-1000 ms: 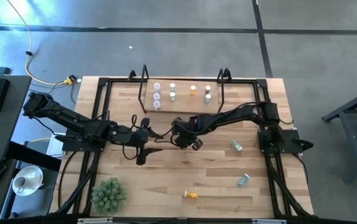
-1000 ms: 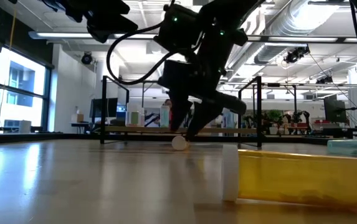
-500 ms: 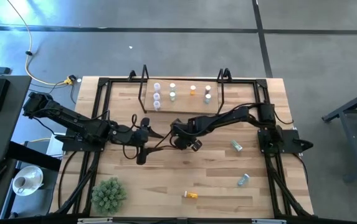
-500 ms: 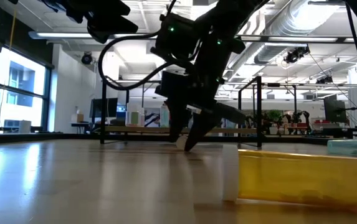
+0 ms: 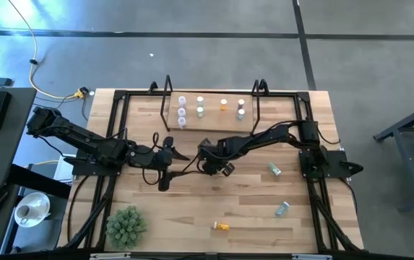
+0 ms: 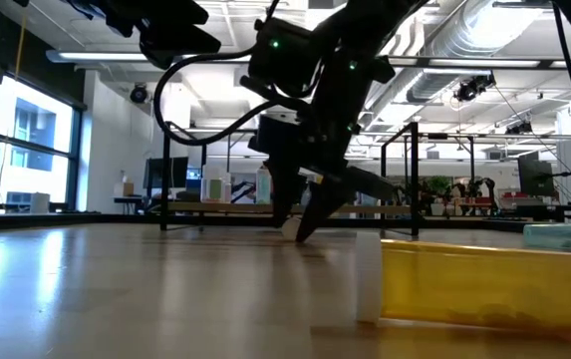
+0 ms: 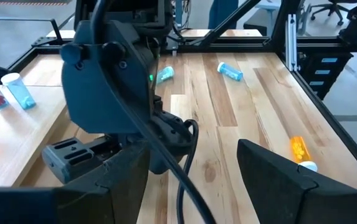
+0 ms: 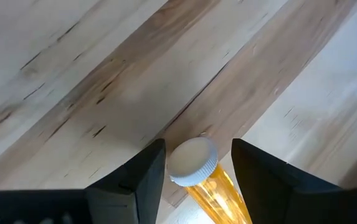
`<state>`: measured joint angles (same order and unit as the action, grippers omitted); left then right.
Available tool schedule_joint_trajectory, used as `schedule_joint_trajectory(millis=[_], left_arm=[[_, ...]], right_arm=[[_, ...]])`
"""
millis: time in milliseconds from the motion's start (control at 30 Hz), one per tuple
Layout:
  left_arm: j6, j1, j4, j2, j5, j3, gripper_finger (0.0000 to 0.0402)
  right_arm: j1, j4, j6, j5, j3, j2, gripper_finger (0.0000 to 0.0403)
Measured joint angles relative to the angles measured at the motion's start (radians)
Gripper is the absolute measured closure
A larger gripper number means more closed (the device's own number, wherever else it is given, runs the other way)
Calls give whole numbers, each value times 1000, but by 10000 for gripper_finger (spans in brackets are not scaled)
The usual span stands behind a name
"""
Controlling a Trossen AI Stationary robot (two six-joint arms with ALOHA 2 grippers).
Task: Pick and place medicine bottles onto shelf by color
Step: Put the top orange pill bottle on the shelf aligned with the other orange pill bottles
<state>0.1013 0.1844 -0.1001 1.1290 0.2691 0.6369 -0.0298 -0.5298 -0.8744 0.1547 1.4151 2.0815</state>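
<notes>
Jaws around one orange bottle (image 8: 198,169).

Overhead; table-level; two wrist close-ups

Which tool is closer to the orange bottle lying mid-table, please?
The right. The right tool straddles the orange bottle, one open finger on each side of its cap. The left tool waits apart, further toward the left side of the table.
</notes>
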Motion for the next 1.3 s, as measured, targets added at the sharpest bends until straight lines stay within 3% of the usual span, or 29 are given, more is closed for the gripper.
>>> schedule_joint_trajectory(millis=[367,700,1033,1300], left_arm=[[0,0,0,0,0,0,170],[0,0,-1,0,0,0,170],[0,0,-1,0,0,0,170],[0,0,-1,0,0,0,170]], right_arm=[[-33,-33,-102,109,0,0,224],[-30,-29,-138,119,0,0,225],[-29,-23,-113,126,-1,2,295],[-30,-22,-88,134,-1,2,300]])
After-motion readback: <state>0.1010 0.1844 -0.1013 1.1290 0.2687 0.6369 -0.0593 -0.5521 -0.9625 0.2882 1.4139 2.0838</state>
